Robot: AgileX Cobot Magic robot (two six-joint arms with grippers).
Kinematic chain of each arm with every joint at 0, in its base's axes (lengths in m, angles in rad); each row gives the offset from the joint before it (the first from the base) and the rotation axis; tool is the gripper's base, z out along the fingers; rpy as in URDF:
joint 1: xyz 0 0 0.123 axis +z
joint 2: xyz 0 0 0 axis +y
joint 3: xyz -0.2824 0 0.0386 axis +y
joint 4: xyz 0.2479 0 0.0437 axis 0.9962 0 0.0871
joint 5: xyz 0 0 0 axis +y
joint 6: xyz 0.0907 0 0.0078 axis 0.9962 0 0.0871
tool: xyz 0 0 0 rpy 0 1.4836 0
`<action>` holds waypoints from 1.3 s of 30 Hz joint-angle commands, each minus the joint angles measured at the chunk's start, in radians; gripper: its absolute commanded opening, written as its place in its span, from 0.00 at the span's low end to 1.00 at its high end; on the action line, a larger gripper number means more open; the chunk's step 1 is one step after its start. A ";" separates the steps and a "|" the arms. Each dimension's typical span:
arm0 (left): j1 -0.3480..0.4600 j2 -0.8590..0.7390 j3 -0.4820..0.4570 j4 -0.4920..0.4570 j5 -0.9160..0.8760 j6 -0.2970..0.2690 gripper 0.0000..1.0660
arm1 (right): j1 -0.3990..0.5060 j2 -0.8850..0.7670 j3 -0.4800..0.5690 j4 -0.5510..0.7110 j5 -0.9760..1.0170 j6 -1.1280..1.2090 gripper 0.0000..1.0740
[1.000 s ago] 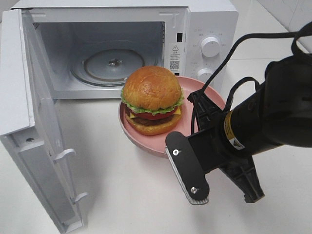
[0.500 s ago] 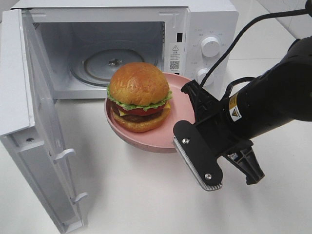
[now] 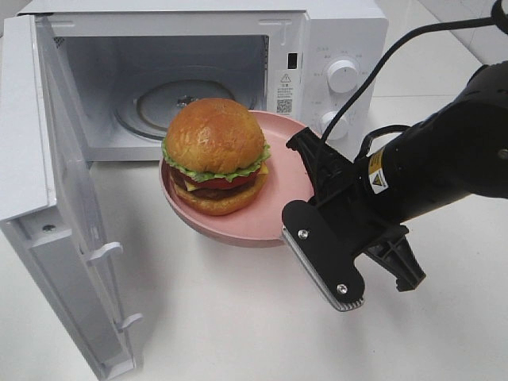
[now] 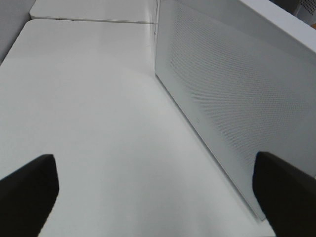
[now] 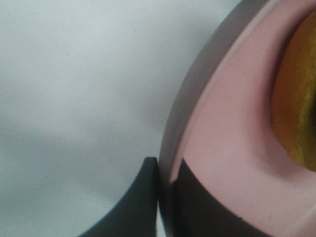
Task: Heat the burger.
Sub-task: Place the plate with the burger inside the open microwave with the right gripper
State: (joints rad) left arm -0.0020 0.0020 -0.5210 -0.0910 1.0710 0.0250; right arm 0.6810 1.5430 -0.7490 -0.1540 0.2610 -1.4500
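The left gripper (image 4: 158,195) hangs by the microwave door (image 4: 232,108), jaws spread wide, holding nothing. The right gripper (image 5: 164,183) pinches the rim of the pink plate (image 3: 278,216) with its 2 jaws. The burger (image 3: 214,155) sits on that plate, just in front of the open microwave (image 3: 333,40). Held by 1 side only, the plate could tip, and the tall burger could slide off or bump the doorway.

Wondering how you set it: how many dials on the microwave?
2. The upper dial sits on the microwave's right-hand control panel; the lower dial is directly beneath, partly crossed by the arm's black cable.
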 commanded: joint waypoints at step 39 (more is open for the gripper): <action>0.003 -0.001 0.002 -0.002 0.001 -0.003 0.94 | -0.003 0.318 -0.375 -0.014 -0.082 0.060 0.00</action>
State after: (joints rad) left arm -0.0020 0.0020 -0.5210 -0.0910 1.0710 0.0250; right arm 0.6810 1.8550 -1.0870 -0.1640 0.2050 -1.4070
